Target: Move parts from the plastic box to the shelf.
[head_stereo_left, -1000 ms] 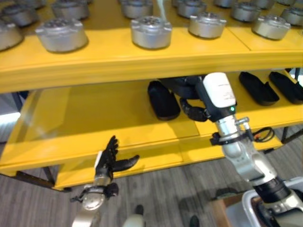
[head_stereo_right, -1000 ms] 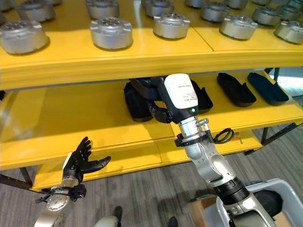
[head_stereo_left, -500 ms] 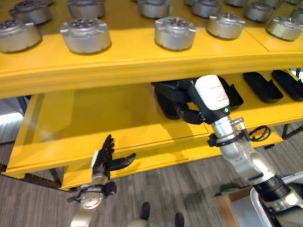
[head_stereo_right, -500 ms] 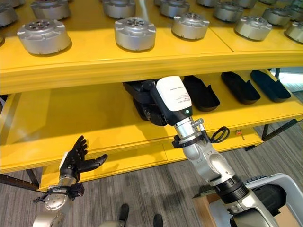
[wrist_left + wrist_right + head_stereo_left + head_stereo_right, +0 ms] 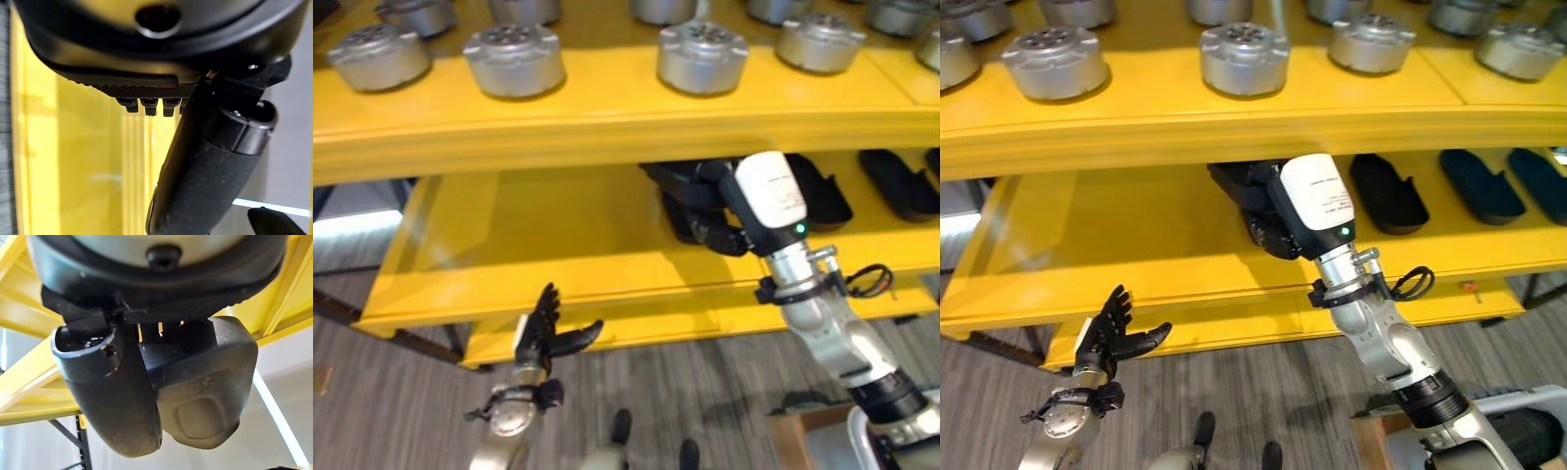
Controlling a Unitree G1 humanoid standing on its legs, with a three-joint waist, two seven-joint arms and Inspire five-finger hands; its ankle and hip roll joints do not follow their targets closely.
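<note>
My right hand [image 5: 717,233] reaches in over the middle yellow shelf [image 5: 558,245], its fingers curled on a black oblong part [image 5: 685,191]. The right wrist view shows the thumb [image 5: 115,391] pressed against that black part [image 5: 205,382]. Three more black parts [image 5: 1389,191] [image 5: 1481,184] lie to its right on the same shelf. My left hand [image 5: 540,328] hangs open and holds nothing, below and in front of the shelf's front edge. A corner of the plastic box [image 5: 1528,397] shows at the lower right.
Several round silver metal parts [image 5: 702,56] stand in rows on the top shelf [image 5: 607,117]. The left half of the middle shelf is bare. A low yellow ledge [image 5: 1234,328] runs under it, above the grey floor.
The whole picture has shifted, so the camera moved. My right hand stays over the middle shelf with the black part. The left hand keeps its open pose.
</note>
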